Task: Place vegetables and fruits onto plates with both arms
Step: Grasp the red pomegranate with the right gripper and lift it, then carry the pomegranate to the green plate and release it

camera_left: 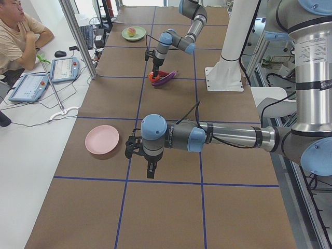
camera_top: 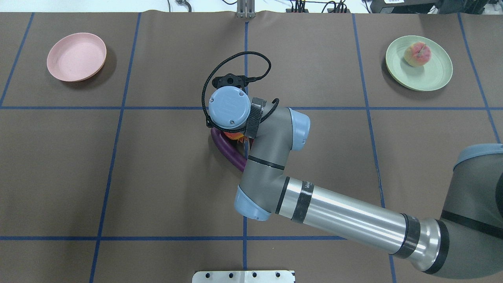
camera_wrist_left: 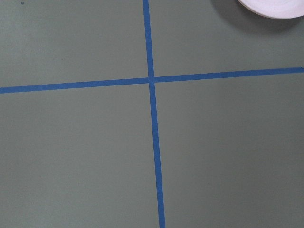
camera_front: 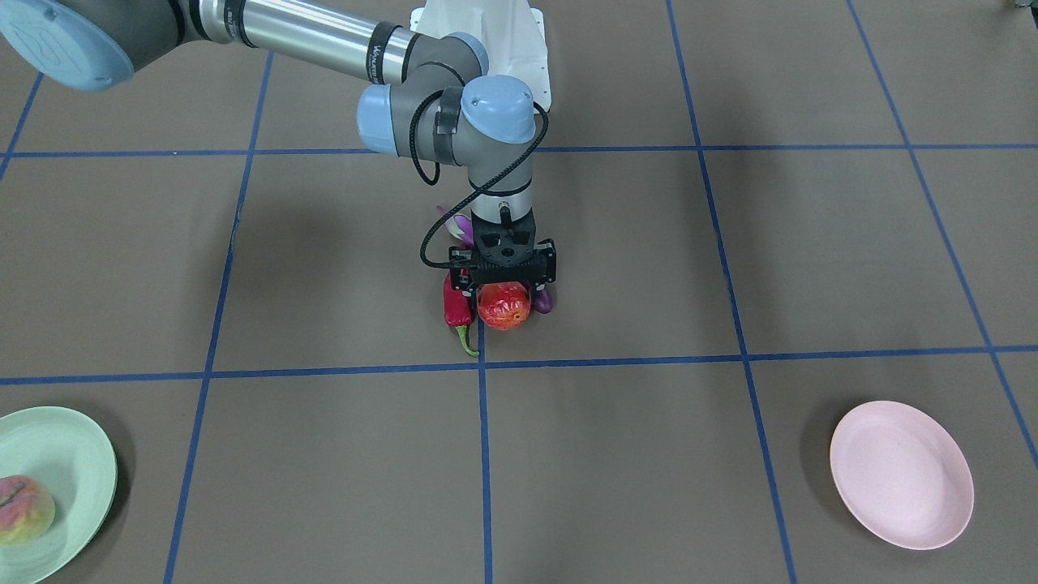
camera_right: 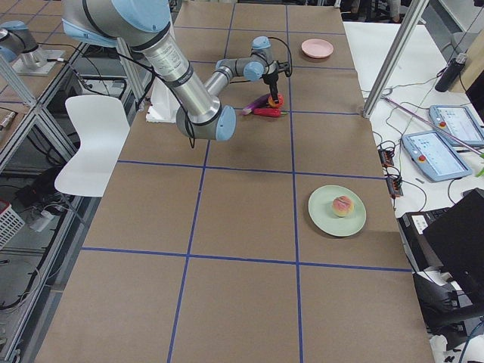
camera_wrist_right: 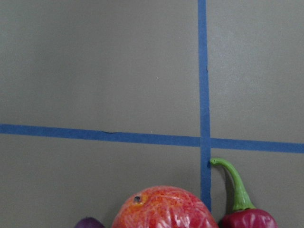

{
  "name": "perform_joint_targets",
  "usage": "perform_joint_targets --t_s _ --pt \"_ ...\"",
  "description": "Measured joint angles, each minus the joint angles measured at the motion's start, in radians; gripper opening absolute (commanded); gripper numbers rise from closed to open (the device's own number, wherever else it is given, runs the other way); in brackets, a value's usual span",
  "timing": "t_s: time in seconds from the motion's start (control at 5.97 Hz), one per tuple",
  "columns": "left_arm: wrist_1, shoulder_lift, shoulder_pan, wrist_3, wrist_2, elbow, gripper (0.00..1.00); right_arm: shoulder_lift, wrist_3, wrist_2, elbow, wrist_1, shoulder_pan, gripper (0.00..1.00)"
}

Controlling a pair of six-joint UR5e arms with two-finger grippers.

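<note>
My right gripper point(camera_front: 503, 290) reaches straight down over the round red-orange fruit point(camera_front: 503, 307) at the table's centre. Its fingers straddle the fruit and are hidden behind it, so I cannot tell whether they grip. The red chili pepper point(camera_front: 456, 305) lies touching the fruit, and the purple eggplant point(camera_top: 228, 153) curves under the wrist. The right wrist view shows the fruit point(camera_wrist_right: 164, 209) and the chili point(camera_wrist_right: 249, 219) at its bottom edge. The peach point(camera_top: 417, 54) sits on the mint green plate point(camera_top: 432, 74). The pink plate point(camera_top: 76, 57) holds nothing. My left gripper point(camera_left: 150, 170) hovers beside the pink plate; it is empty, but I cannot tell whether it is open or closed.
Blue tape lines point(camera_front: 483, 454) divide the brown table cover into squares. The white base block point(camera_front: 486, 32) stands behind the pile. An operator point(camera_left: 21, 36) sits at a side desk with tablets, past the table's edge.
</note>
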Motion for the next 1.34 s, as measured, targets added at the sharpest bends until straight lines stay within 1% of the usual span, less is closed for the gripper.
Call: perform_joint_targets --t_s 0.34,0.5,0.67,0.84,1.01,1.17,1.34 --pt "0.0 0.0 0.0 0.001 0.0 0.0 1.0 0.025 -0.007 0.01 -0.001 -0.002 0.005 0.0" --pt "0.0 0.0 0.0 0.001 0.0 0.0 1.0 0.04 -0.014 0.021 0.002 -0.004 0.025 0.0" --pt "0.0 0.0 0.0 0.001 0.0 0.0 1.0 0.045 -0.051 0.06 0.007 -0.005 0.076 0.0" --pt "0.0 0.0 0.0 0.001 0.0 -0.001 1.0 0.041 -0.126 0.124 0.006 -0.003 0.156 0.0" --pt "0.0 0.0 0.001 0.001 0.0 -0.001 1.0 0.024 -0.222 0.206 -0.001 0.0 0.25 0.0" --pt "0.0 0.0 0.001 0.0 0.0 -0.004 1.0 -0.025 -0.314 0.29 -0.005 0.029 0.336 0.0" --pt "0.0 0.0 0.001 0.0 0.0 -0.006 1.0 -0.105 -0.413 0.366 -0.018 0.101 0.421 0.0"
